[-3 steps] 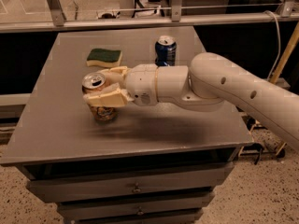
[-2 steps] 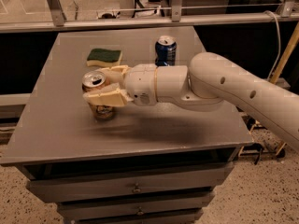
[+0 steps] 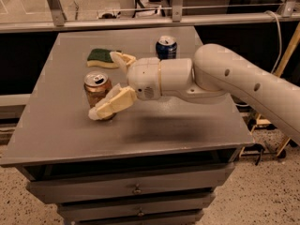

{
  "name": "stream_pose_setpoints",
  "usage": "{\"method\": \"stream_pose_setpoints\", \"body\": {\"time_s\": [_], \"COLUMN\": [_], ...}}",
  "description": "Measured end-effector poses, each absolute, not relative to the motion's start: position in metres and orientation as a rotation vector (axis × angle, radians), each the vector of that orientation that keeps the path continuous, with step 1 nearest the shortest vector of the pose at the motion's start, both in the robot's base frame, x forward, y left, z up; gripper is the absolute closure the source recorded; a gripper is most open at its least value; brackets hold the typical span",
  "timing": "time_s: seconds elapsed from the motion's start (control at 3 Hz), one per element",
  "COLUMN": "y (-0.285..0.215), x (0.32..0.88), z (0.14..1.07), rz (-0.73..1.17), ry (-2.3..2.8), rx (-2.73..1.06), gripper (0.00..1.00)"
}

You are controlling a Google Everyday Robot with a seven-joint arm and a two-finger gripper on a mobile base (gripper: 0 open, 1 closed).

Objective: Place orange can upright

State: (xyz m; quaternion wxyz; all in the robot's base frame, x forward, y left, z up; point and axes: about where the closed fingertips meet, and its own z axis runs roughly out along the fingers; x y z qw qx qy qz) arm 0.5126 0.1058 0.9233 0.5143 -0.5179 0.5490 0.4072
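The orange can point(image 3: 97, 89) stands upright on the grey table point(image 3: 187, 130), left of the middle, its silver top with pull tab facing up. My gripper point(image 3: 106, 84) reaches in from the right and is open. The upper finger point(image 3: 120, 60) is behind the can and apart from it. The lower finger point(image 3: 112, 104) lies in front of the can's base and hides part of it. I cannot tell whether the lower finger still touches the can.
A blue can point(image 3: 166, 47) stands upright at the back of the table. A green and yellow sponge point(image 3: 101, 57) lies at the back left, just behind the upper finger. Drawers point(image 3: 136, 189) sit below the table's front edge. A rail runs behind the table.
The fingers, shut on the orange can before, have spread apart. The can stays upright on the table. The arm has barely moved.
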Motion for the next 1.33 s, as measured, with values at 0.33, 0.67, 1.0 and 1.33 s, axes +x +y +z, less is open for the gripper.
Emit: {"method": "stream_pose_setpoints", "body": {"time_s": [0.33,0.67,1.0,1.33], "y": [0.086,0.066,0.045,0.045], "x": [0.509,0.506,0.504,0.504], "z": [0.963,0.993,1.019,1.019], "rz": [0.985,0.974,0.895,0.894], "ry": [1.266,1.217,1.18,1.18], "rx": [-1.3,-1.307,-1.25,-1.25], "gripper": [0.0,0.0,0.0,0.0]}}
